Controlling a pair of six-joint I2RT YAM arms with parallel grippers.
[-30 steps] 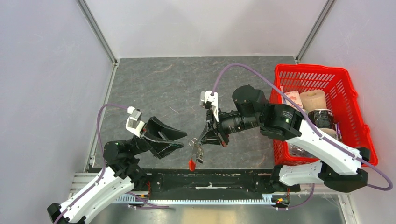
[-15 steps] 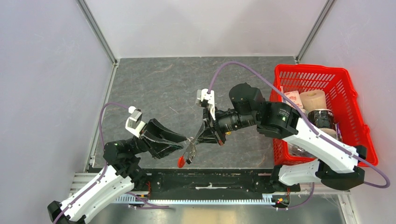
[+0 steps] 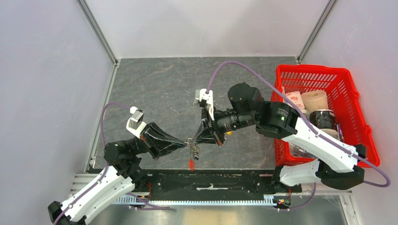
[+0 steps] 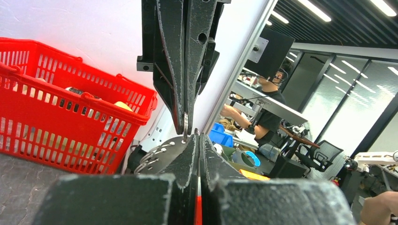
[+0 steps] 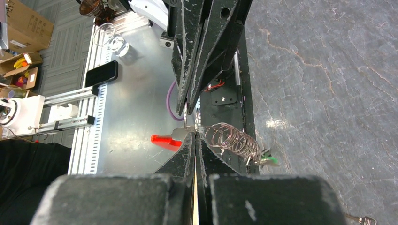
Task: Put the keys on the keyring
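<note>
The keyring (image 3: 192, 149) hangs above the table's near edge between my two grippers. In the right wrist view its coil of thin metal rings (image 5: 232, 140) trails right to a small green tag (image 5: 268, 159), and its red fob (image 5: 164, 140) hangs to the left. My right gripper (image 3: 193, 139) is shut on the ring from the right. My left gripper (image 3: 187, 143) meets it tip to tip from the left and is shut on the same ring (image 4: 185, 124). A small metal piece, perhaps one of the keys (image 5: 359, 219), lies on the table. A yellow speck (image 3: 228, 132) shows under the right wrist.
A red basket (image 3: 328, 75) with a paper roll and jars stands at the right edge, behind the right arm. The black rail (image 3: 211, 180) runs along the near edge just below the hanging fob. Grey walls close the left, back and right.
The left gripper closed from about half open onto the ring. The right gripper carried the keyring slightly left to meet it; the red fob swung beneath.
</note>
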